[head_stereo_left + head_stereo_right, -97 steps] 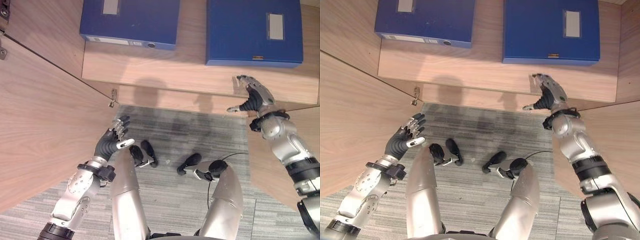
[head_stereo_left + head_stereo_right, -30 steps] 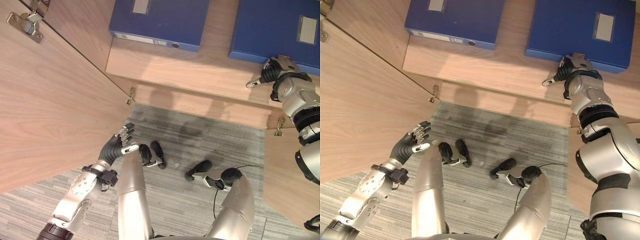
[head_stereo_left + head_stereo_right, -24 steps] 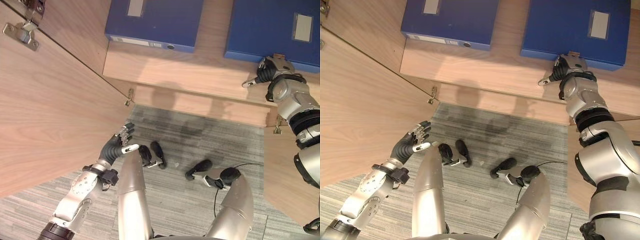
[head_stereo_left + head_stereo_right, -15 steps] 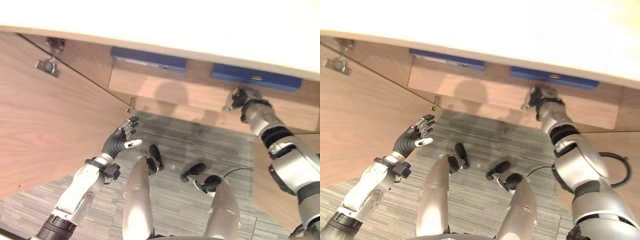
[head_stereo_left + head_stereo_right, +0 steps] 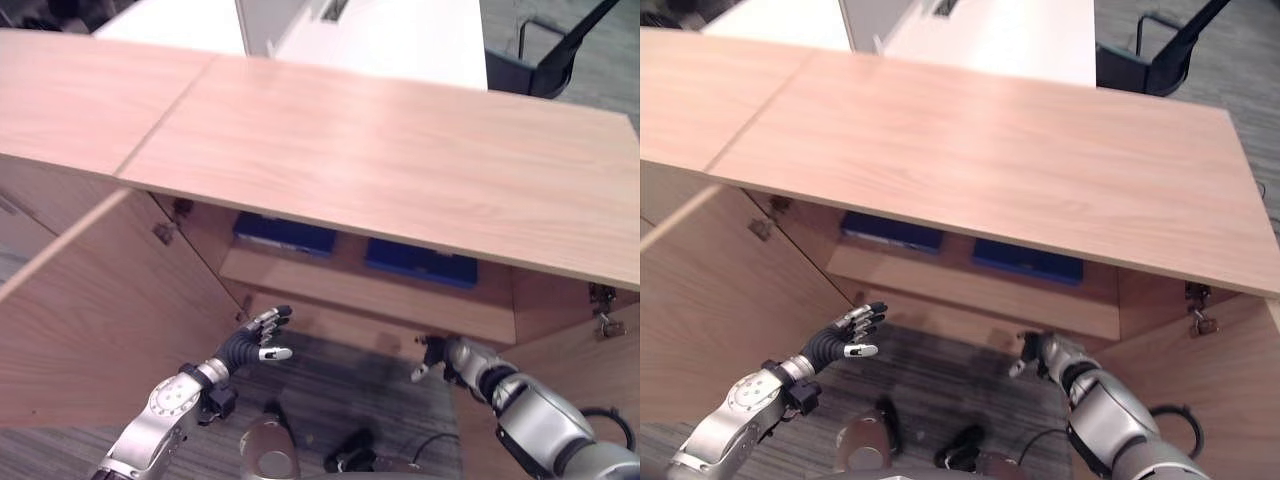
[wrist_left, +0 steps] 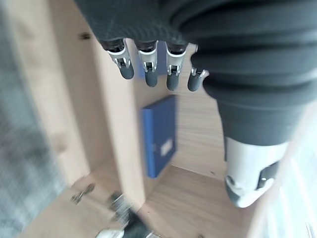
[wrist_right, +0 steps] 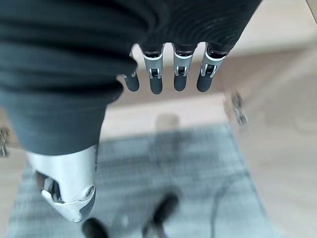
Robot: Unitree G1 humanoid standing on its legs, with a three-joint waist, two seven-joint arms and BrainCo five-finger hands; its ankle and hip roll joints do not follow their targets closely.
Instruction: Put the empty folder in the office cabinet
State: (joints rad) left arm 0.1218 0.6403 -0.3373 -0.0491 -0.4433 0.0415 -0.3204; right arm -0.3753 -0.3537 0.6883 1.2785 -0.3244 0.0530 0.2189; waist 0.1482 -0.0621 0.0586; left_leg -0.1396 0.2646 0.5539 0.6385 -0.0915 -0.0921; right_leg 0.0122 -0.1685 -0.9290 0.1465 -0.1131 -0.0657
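The cabinet top [image 5: 380, 160] hides all but the front edges of the two blue folders [image 5: 285, 236] [image 5: 420, 262] on the shelf [image 5: 370, 295], the open left door [image 5: 90, 320] runs off the picture's edge, and the black chair [image 5: 555, 50] is cut off.

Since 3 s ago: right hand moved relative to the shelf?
Yes. The right hand has risen a little and drawn back from over the shelf, near the right folder, to in front of the shelf's front edge, empty and open.
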